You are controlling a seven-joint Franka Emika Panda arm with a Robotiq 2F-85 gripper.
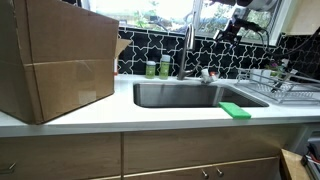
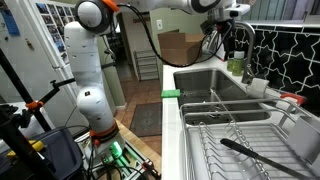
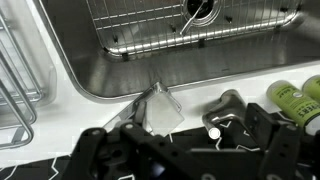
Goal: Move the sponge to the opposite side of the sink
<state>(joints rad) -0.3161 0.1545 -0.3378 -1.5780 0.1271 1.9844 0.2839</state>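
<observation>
The sponge (image 1: 236, 110) is a flat bright green pad lying on the white counter at the front edge of the sink (image 1: 170, 95), near its right corner. It also shows in an exterior view (image 2: 171, 95) on the near rim of the sink (image 2: 212, 80). My gripper (image 1: 236, 24) hangs high above the back of the sink, by the window and past the faucet (image 1: 187, 48), far from the sponge. In the wrist view the gripper (image 3: 180, 150) looks open and empty above the sink's (image 3: 120, 75) back rim. The sponge is out of that view.
A large cardboard box (image 1: 55, 60) stands on the counter left of the sink. Two green-labelled bottles (image 1: 158, 68) stand behind the sink. A wire dish rack (image 1: 285, 85) fills the counter to the right. A wire grid (image 3: 200, 20) lies in the basin.
</observation>
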